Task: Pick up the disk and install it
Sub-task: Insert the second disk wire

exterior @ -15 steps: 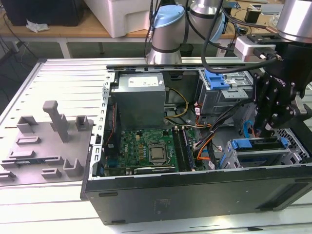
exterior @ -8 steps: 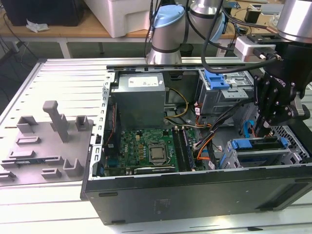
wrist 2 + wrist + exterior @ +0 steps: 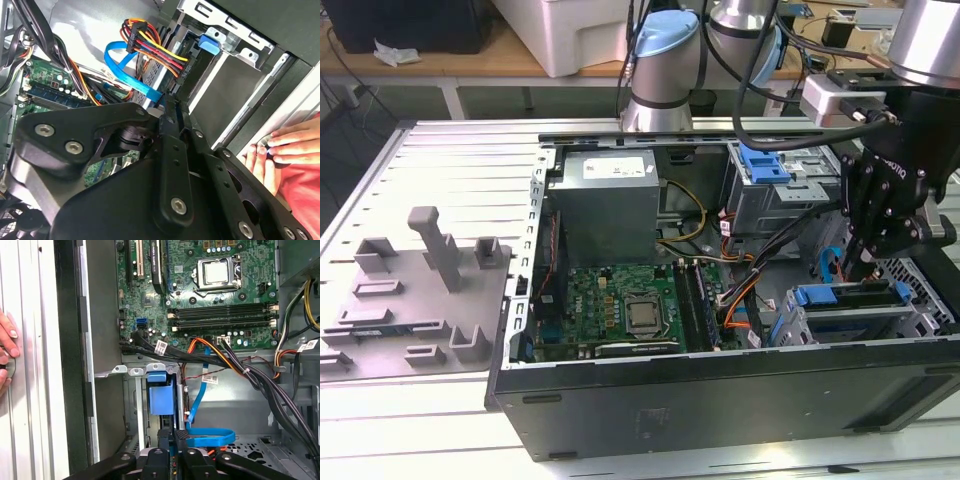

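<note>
The disk's blue carrier bracket (image 3: 848,296) sits in the metal drive cage (image 3: 790,325) at the front corner of the open computer case, on the exterior view's right. Its blue tab (image 3: 161,395) shows between the cage rails in the first wrist view, and again as the blue tab (image 3: 210,42) in the second wrist view. My black gripper (image 3: 861,268) hangs just above the cage. Its fingers (image 3: 173,434) are pressed together, with a blue flat cable between them. In the second wrist view the gripper's tips (image 3: 172,107) close on the blue flat cable (image 3: 131,75).
Bundled cables (image 3: 235,365) cross between the motherboard (image 3: 620,310) and the cage. A second cage with a blue bracket (image 3: 763,162) stands further back. A person's hand (image 3: 282,145) rests on the table beside the case wall. A grey fixture plate (image 3: 410,290) lies at the exterior view's left.
</note>
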{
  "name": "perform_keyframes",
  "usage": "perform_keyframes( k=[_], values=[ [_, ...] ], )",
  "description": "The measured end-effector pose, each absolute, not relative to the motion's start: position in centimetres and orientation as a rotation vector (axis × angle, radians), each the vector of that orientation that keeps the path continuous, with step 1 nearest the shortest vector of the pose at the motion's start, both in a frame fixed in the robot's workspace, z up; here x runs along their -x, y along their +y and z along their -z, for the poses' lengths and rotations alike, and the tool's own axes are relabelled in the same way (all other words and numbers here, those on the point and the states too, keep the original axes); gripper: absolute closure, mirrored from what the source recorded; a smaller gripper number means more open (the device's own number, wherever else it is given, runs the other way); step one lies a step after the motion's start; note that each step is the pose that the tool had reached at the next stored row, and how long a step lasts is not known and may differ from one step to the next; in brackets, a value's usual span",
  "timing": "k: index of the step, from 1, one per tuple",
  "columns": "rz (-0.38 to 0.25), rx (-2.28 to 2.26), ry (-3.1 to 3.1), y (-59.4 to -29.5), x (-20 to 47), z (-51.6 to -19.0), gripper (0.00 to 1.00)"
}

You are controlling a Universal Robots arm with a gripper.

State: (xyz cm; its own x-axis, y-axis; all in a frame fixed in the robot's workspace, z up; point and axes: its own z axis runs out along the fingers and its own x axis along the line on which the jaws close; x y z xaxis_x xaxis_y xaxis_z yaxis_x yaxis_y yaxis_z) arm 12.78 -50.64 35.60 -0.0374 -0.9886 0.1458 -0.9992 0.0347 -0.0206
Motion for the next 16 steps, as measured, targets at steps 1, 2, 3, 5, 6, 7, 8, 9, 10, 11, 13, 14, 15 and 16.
perform_keyframes(
  k=[1, 2, 3, 5, 6, 7, 8, 9, 10, 11, 13, 14, 15, 16],
  values=[
    [-0.178, -2.114, -2.192, -50.65, -12.84, -35.66, 0.84],
    [-0.178, -2.114, -2.192, -50.65, -12.93, -35.72, 0.84],
    [-0.178, -2.114, -2.192, -50.64, -13.05, -35.76, 0.84],
    [-0.178, -2.114, -2.192, -50.65, -13.34, -35.77, 0.84],
    [-0.178, -2.114, -2.192, -50.66, -13.42, -35.77, 0.84],
    [-0.178, -2.114, -2.192, -50.67, -13.44, -35.77, 0.84],
    [-0.178, -2.114, -2.192, -50.67, -13.44, -35.77, 0.84],
    [-0.178, -2.114, -2.192, -50.68, -13.44, -35.77, 0.84],
    [-0.178, -2.114, -2.192, -50.68, -13.44, -35.78, 0.84],
    [-0.178, -2.114, -2.192, -50.68, -13.44, -35.77, 0.84],
    [-0.178, -2.114, -2.192, -50.68, -13.44, -35.78, 0.84],
    [-0.178, -2.114, -2.192, -50.68, -13.44, -35.77, 0.84],
    [-0.178, -2.115, -2.191, -50.69, -13.43, -35.77, 0.84],
    [-0.178, -2.119, -2.188, -50.69, -13.36, -35.78, 0.84]
  ],
)
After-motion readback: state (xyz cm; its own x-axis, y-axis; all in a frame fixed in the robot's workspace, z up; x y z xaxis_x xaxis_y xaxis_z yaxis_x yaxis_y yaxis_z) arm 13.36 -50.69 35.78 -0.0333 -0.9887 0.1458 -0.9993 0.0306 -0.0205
